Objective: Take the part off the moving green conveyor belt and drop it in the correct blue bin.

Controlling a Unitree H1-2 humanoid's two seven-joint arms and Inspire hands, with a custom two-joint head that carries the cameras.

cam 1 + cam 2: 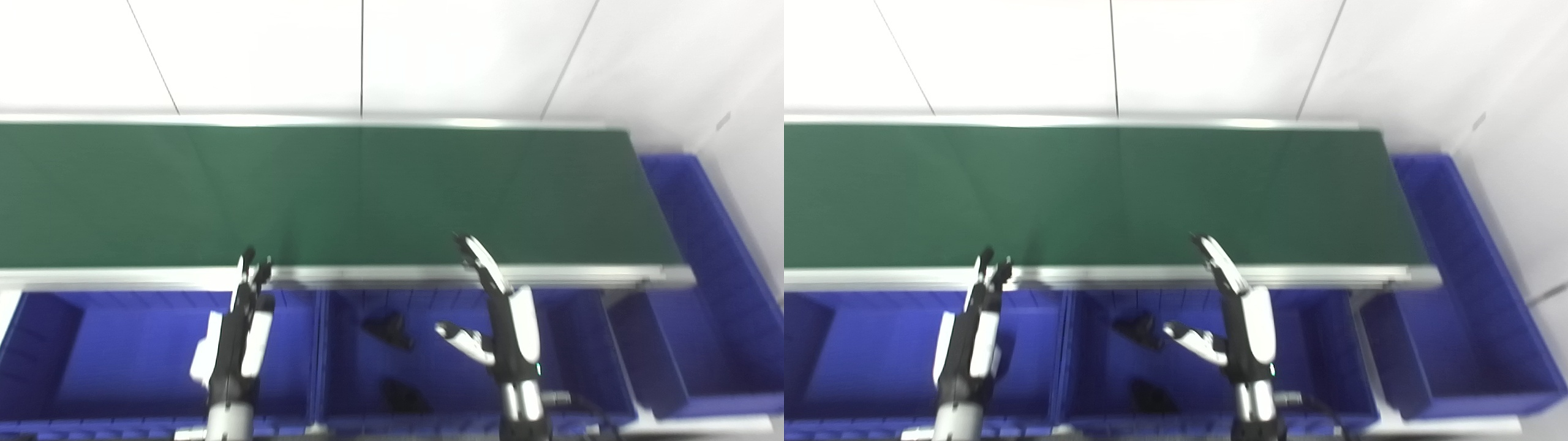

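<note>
The green conveyor belt (343, 190) runs across the picture with no part showing on it. My left hand (242, 318) hovers over the left blue bin (141, 361), fingers stretched toward the belt's near rail, holding nothing. My right hand (499, 312) is open above the middle blue bin (569, 361), fingers pointing up to the belt edge and thumb spread left. Two dark parts lie in the middle bin, one (387, 329) near its back, one (403, 397) near its front. The picture is blurred.
A third blue bin (698, 318) stands at the belt's right end and wraps round its corner. A metal rail (380, 277) edges the belt's near side. White wall panels rise behind the belt.
</note>
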